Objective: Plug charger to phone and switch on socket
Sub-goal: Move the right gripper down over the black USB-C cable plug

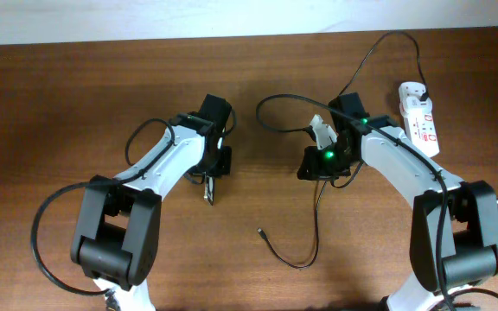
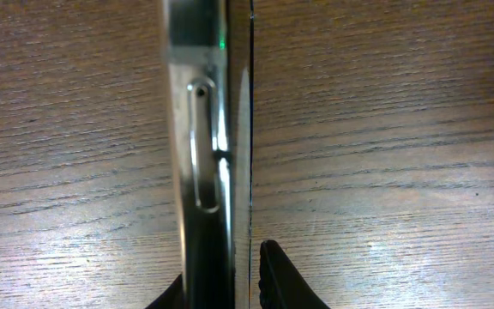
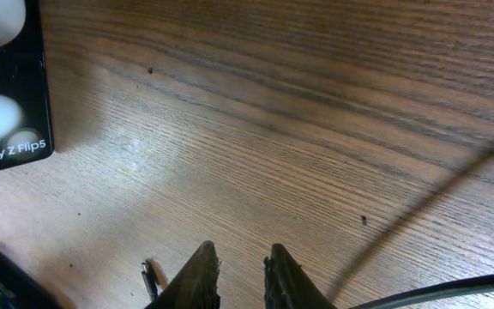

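The phone (image 1: 208,192) stands on its long edge on the wood, left of centre. In the left wrist view the phone (image 2: 204,129) runs up the frame between the jaws of my left gripper (image 2: 221,283), which are slightly parted. The right finger (image 2: 277,279) stands just clear of it and the other is mostly hidden behind it. My right gripper (image 1: 311,164) hovers mid-table, and in its wrist view this gripper (image 3: 240,257) has narrowly parted tips holding nothing. The phone's face (image 3: 7,86) shows at the upper left. The charger cable (image 1: 316,216) ends in a loose plug tip (image 1: 260,231).
The white socket strip (image 1: 422,121) lies at the far right with a black adapter (image 1: 422,89) in its top outlet. The black cable arcs over the back of the table near the right arm. A small dark piece (image 3: 148,279) lies beside the right fingers.
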Tool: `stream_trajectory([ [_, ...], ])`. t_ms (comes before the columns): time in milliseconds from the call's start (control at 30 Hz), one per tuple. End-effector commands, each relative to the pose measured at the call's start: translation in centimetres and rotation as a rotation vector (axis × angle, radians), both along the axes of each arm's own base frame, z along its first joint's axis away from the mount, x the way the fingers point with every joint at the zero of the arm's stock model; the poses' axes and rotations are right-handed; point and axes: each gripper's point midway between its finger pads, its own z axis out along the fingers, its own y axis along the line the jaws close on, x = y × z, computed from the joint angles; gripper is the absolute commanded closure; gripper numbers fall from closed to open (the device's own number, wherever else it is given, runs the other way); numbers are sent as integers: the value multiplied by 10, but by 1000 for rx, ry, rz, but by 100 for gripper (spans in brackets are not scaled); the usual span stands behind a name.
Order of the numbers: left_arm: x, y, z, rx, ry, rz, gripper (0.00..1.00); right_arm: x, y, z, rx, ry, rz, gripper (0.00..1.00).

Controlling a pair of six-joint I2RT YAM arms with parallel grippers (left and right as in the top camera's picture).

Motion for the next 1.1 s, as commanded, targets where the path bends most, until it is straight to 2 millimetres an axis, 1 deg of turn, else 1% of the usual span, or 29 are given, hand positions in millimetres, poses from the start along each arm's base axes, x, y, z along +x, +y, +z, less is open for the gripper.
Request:
stream_trajectory([
  [0,1,1,-2,11,-1,7,82,-1,-2,-2,-14,0,3,78],
  [67,-2,1,-4,13,5,3,82,-1,-2,-2,-13,0,3,78],
  [100,-3,1,-5,15,9,2,83,-1,-2,-2,-14,0,3,78],
  [200,-4,1,-6,16,12,1,83,0,-2,-2,-14,-1,3,78],
  [233,-4,1,-6,15,11,1,81,0,-2,-2,-13,-2,3,78],
  [300,-2,0,-6,12,2,1,73,0,-2,-2,-13,-3,3,78],
  [333,-1,0,-5,10,-2,1,70,0,-2,-2,-13,-3,3,78],
  [367,0,-1,-5,8,-6,1,70,0,-2,-2,-13,-3,3,78],
  [400,1,-1,-5,7,-8,1,72,0,-2,-2,-13,-3,3,78],
  [467,0,-2,-5,7,-7,-1,86,0,-2,-2,-13,-4,3,78],
  [600,-3,-7,-5,9,-5,-18,80,0,-2,-2,-13,-5,3,77],
  [667,-4,-11,-5,14,-9,-29,72,0,-2,-2,-13,-4,3,73],
  [733,-3,-8,-5,36,-18,-28,72,0,-2,-2,-13,-4,3,72],
  [833,-2,-6,-5,43,-21,-27,80,0,-2,-2,-13,-4,3,72],
  [933,-1,-5,-5,50,-24,-24,82,0,-2,-2,-13,-4,3,72],
  [1067,0,-1,-5,68,-31,-21,83,0,-2,-2,-13,-4,3,72],
])
